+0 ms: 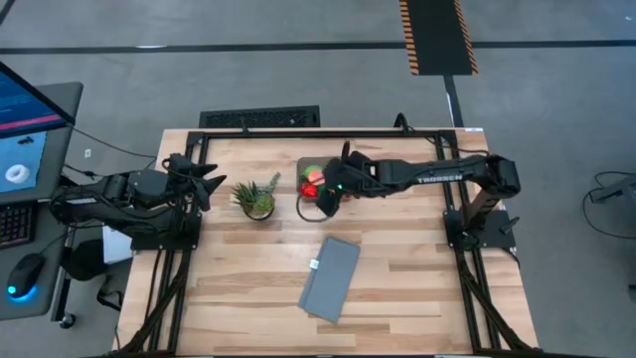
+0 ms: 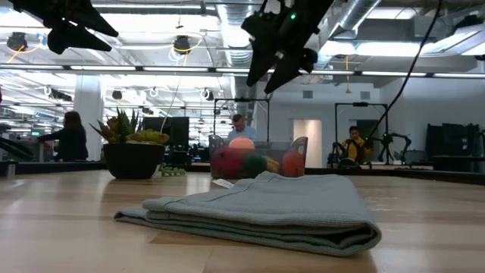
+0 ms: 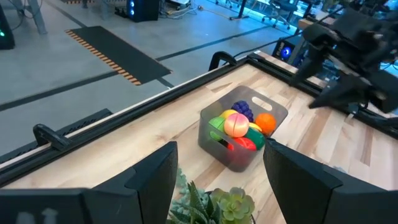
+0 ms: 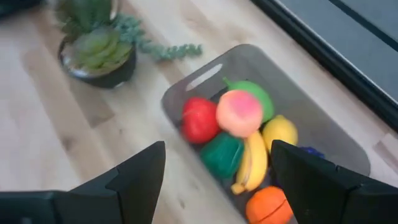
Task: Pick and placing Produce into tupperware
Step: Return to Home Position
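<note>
Pale wooden planks form the table (image 1: 397,298), near whose far edge a small rectangular tub (image 3: 272,106) of translucent smoky-grey plastic is set, long axis roughly left-to-right, filled with small plastic toy produce (image 4: 239,112) of many colours. The right gripper (image 2: 265,82) is held just above the tub, jaws spread and empty, so the produce lies straight below them and retreat is judged clear upward and toward the right edge. The left gripper (image 1: 211,185) is parked by the left edge, jaws spread, a spiky green potted plant (image 1: 257,199) between it and the tub.

Right arm (image 1: 437,177) outstretched, right end effector (image 1: 325,197) agape; left arm (image 1: 119,189) folded, left end effector (image 1: 212,185) agape.
</note>
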